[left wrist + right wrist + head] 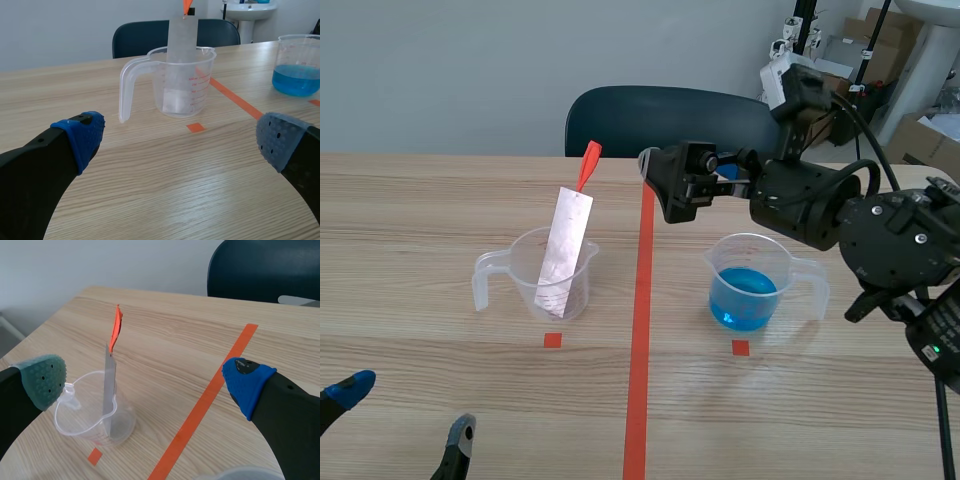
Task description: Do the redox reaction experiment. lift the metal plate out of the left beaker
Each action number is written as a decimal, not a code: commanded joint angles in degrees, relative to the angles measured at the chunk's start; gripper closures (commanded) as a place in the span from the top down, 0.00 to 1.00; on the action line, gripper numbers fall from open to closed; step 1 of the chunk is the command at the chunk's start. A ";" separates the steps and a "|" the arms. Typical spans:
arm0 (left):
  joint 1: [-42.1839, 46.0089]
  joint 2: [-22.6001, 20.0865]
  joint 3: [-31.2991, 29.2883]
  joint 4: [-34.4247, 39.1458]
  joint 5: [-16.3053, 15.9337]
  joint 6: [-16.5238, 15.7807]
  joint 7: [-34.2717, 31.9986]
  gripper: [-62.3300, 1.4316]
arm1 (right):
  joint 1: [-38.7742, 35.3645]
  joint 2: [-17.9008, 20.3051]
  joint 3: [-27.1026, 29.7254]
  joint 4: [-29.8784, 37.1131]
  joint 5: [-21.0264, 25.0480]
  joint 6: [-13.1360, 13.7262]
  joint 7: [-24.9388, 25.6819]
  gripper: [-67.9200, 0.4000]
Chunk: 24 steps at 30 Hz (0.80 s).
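Though not yet gripped, metal plate (565,250): stands tilted in the left beaker (520,272), foot on the base, upper half clear above the rim, leaning toward 1 o'clock in the scene view.
Why so placed: too long to lie inside, so rests against the rim; leaves a bare length above the beaker for pinching.
Orange tag (589,163): fixed at the plate's top end, pointing toward 12 o'clock; likely a marker or a pull tab, cannot tell which.
Left beaker contents: the plate only, as far as visible; no coloured liquid, unable to rule out a clear one; handle toward 9 o'clock.
Right beaker (778,258): at 3 o'clock of the left beaker, across the tape line (640,330); holds blue liquid (745,300) to under half its height; no plate in it.
Right hand (660,185): fingers spread wide, holding nothing; high above the bench (420,200), at 3 o'clock of the tag, near but apart; judged lined up to close on the plate's upper part.
Left hand (408,410): spread open, empty, low at 7 o'clock of the left beaker, well apart; judged parked, or available for steadying the beaker.
Next move, as judged: pinch the flat faces near the top, draw up along the lean to avoid tipping the light beaker.
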<state>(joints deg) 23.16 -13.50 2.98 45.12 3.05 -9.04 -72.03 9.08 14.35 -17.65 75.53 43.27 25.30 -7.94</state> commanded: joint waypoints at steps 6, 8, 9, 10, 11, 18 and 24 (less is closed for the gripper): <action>-0.50 -0.02 0.04 0.96 1.27 0.57 -2.86 1.00 | 8.22 -3.41 0.33 -5.22 -2.82 0.52 1.40 1.00; -0.48 -0.02 0.04 0.96 1.27 0.76 -3.02 1.00 | 9.53 -4.33 0.33 -6.69 -3.17 1.66 1.33 1.00; -0.48 -0.04 0.04 0.96 1.27 0.76 -2.99 1.00 | 10.14 -4.72 0.31 -7.43 -3.21 2.38 1.27 1.00; -0.48 -0.04 0.04 0.96 1.11 0.76 -3.02 1.00 | 10.78 -5.27 0.31 -8.11 -3.34 3.10 1.22 1.00; -0.48 -0.04 0.04 0.96 1.07 0.76 -2.99 1.00 | 11.21 -5.77 0.28 -8.79 -3.91 3.52 1.22 1.00; -0.31 -0.02 0.04 0.94 0.81 0.85 -2.99 1.00 | 14.60 -8.66 0.26 -15.23 -6.01 5.01 1.29 1.00; -0.31 -0.02 0.04 0.94 0.57 0.83 -2.99 1.00 | 16.87 -10.27 0.26 -19.91 -7.63 6.97 2.10 1.00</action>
<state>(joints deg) 22.87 -13.47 2.98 45.12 4.05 -8.19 -74.02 24.10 4.51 -17.63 54.83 35.14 31.35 -6.90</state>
